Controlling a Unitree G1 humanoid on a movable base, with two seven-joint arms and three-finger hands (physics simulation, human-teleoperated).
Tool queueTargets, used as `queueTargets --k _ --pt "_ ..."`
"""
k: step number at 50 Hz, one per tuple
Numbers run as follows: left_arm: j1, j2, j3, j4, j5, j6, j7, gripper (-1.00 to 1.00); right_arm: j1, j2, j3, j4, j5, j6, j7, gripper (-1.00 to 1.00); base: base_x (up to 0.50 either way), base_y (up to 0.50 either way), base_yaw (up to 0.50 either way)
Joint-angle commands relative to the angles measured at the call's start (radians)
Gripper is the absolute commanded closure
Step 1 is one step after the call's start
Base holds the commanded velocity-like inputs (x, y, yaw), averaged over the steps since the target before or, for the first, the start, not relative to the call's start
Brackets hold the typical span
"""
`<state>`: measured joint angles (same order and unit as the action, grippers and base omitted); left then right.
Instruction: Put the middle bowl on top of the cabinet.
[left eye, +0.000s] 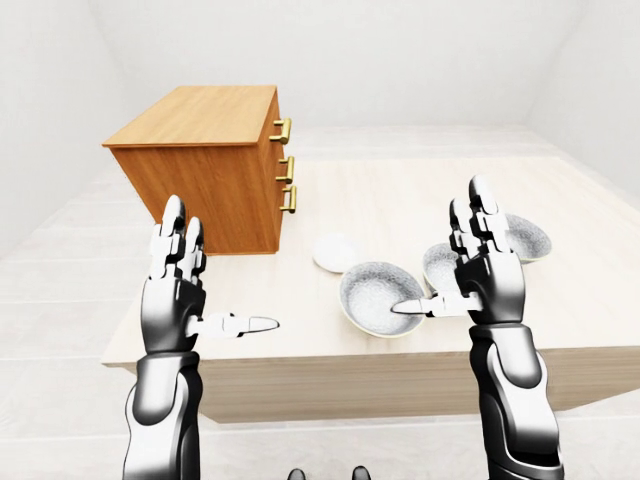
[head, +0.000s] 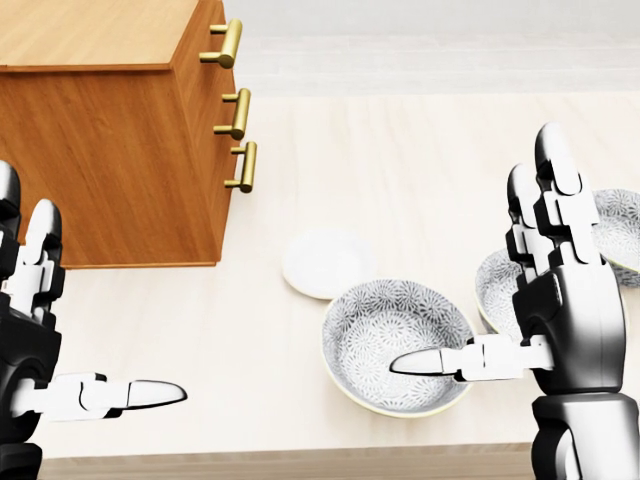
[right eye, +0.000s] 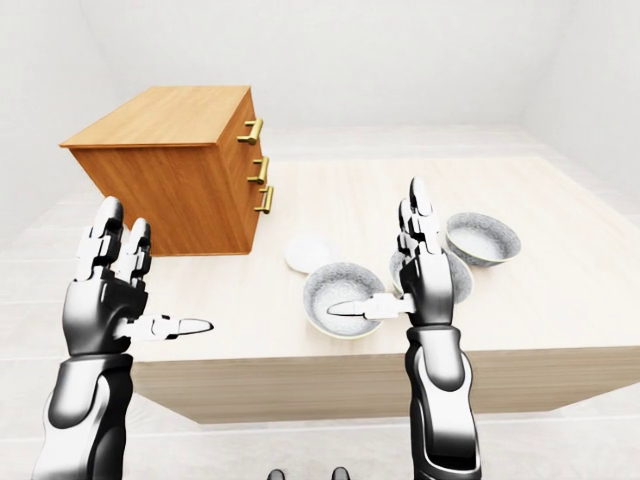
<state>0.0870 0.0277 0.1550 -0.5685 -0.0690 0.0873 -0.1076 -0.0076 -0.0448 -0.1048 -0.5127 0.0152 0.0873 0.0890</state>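
Three grey-patterned bowls stand in a row on the light wood table (left eye: 400, 195). The left bowl (head: 398, 345) is the closest, the middle bowl (head: 497, 290) is partly hidden behind my right hand, and the right bowl (head: 622, 228) is farthest right. The wooden cabinet (left eye: 215, 190) stands at the table's upper left with a bare top (left eye: 195, 115) and brass handles. My right hand (left eye: 458, 268) is raised and open, its thumb over the left bowl's rim, holding nothing. My left hand (left eye: 205, 280) is open and empty below the cabinet's side.
A small white dish (head: 322, 262) lies between the cabinet and the left bowl. The table's near edge (left eye: 350, 375) runs just behind my forearms. White floor and walls surround the table.
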Motion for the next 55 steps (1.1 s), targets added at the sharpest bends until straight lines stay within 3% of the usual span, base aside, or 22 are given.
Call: queueTargets --k 1,13,27,43,55 --pt "-0.026 0.005 0.014 0.032 -0.008 0.000 0.006 -1.00 0.002 -0.004 -0.011 0.007 0.006 0.000 0.009 -1.00 0.00 0.50 0.00" --pt "-0.036 0.014 0.005 0.067 0.010 0.000 0.017 -1.00 0.009 -0.005 -0.018 -0.018 0.001 0.000 0.008 -1.00 0.00 0.47 0.00" --pt "-0.025 0.015 0.014 0.023 0.015 0.000 0.012 -1.00 0.000 -0.011 -0.029 -0.062 0.006 0.000 0.015 -1.00 0.06 0.01 0.00" --pt "-0.013 0.008 0.011 0.034 0.018 0.000 0.002 -1.00 0.016 -0.002 -0.022 -0.024 -0.013 0.000 0.021 -1.00 0.45 0.00 0.00" --pt "-0.006 0.006 0.018 0.031 0.002 0.000 -0.008 -1.00 0.020 -0.003 -0.026 -0.026 0.002 0.000 0.028 -1.00 0.01 0.00 0.00"
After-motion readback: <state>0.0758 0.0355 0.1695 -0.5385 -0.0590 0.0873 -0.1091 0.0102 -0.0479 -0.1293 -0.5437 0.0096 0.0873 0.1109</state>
